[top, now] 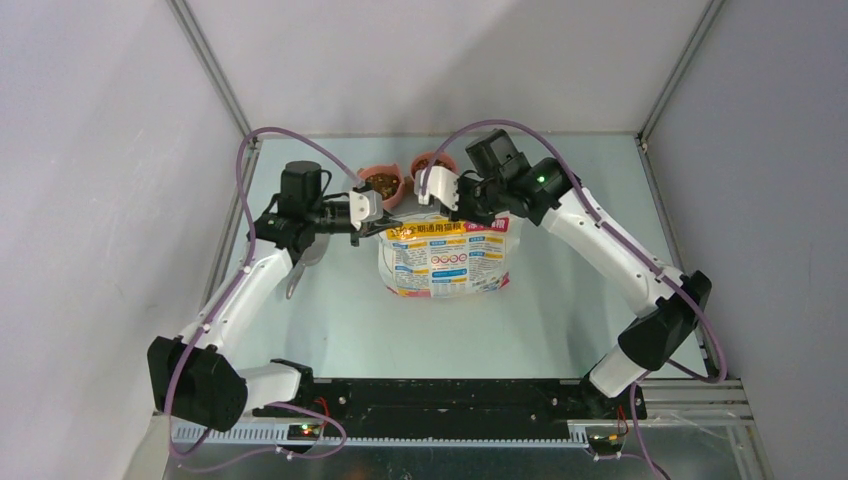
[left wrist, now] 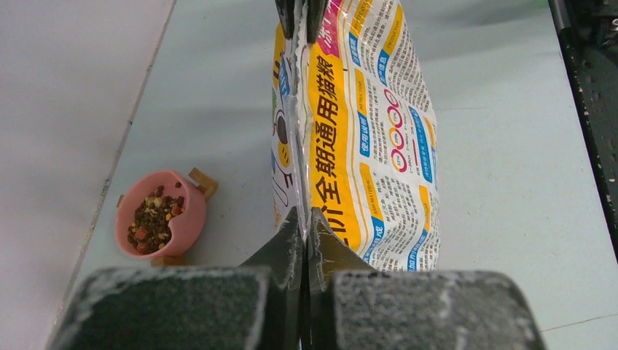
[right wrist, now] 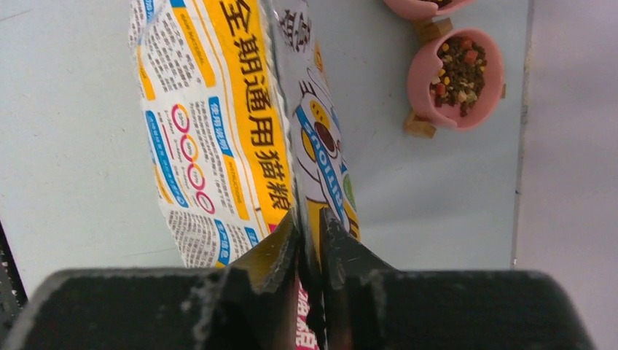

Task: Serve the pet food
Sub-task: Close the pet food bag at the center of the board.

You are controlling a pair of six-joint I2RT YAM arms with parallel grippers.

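Our left gripper has its dark, wedge-shaped fingers clenched flat on the crimped top seam of the bag, no gap showing between them. Our right gripper pinches the same seam near its middle, the thin edge of the bag sandwiched between its two fingers; the finger bases look rough and dusted with white. The bag is glossy, crinkled plastic, printed white with yellow bands, blue labels, pink rings and a cartoon cat face. It stands upright on the table, a smooth pale blue-grey surface, held between the two grippers. The pet food lies beyond the bag, on the far side from the arm bases. It is a loose heap of tiny dark brown pellets mixed with reddish, orange and pale bits, filling a rounded pink bowl that sits on small tan wooden blocks. From above we see a second pink bowl just beside the first, also behind the bag, with brown pellets in it. The right gripper covers part of it there, and the right wrist view cuts off all but its rim. Whether the bag's top is open, we cannot tell. Left of the bag, a grey utensil lies half hidden under the left arm, its shape hard to make out.
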